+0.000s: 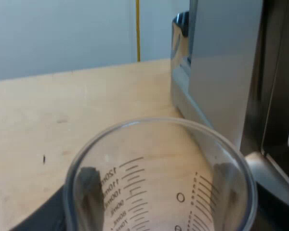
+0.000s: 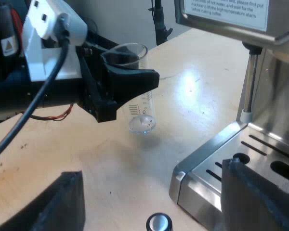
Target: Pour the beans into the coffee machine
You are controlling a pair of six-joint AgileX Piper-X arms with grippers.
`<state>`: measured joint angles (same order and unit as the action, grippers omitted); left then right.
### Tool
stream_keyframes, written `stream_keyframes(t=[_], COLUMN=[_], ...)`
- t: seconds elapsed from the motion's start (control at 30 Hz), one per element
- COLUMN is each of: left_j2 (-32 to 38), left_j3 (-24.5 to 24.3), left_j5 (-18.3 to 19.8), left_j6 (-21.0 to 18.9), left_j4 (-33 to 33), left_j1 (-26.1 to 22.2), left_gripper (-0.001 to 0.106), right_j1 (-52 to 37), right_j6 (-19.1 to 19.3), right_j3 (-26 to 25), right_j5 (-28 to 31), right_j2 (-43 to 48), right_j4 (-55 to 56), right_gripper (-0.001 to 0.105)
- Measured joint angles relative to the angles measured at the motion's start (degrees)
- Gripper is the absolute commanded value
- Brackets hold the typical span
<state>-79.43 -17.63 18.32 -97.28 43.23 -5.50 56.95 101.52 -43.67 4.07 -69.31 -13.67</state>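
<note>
My left gripper (image 1: 156, 197) is shut on the clear measuring glass (image 1: 159, 144), whose printed scale I look down past from its rim. Both dark fingers (image 1: 89, 192) show through the glass wall. No beans are visible inside. In the right wrist view the same glass (image 2: 140, 108) hangs roughly upright a little above the wooden table, clamped near its rim by the left gripper (image 2: 125, 70). The espresso machine (image 1: 221, 72) stands close beside the glass. My right gripper (image 2: 159, 202) is open with nothing between its fingers, low over the table by the machine's drip tray (image 2: 231, 166).
The machine's steam wand (image 2: 249, 82) hangs over the drip tray's corner. A small round black and silver knob (image 2: 159, 223) sits on the table between my right fingers. The wooden table (image 1: 62, 110) stretches away from the machine.
</note>
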Motion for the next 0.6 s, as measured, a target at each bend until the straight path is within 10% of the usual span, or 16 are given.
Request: stream_keyframes(t=[0.6], left_j2=[-12.75], left_j3=[0.00], left_j5=[3.50], left_j6=[0.00], left_j4=[10.11], left_j1=[0.00], left_gripper=[0.031], right_j1=[0.00], right_j6=[-1.33], right_j3=[0.35], right_j5=[1.11], right_j2=[-5.60], right_j4=[-0.29], right_gripper=[0.062])
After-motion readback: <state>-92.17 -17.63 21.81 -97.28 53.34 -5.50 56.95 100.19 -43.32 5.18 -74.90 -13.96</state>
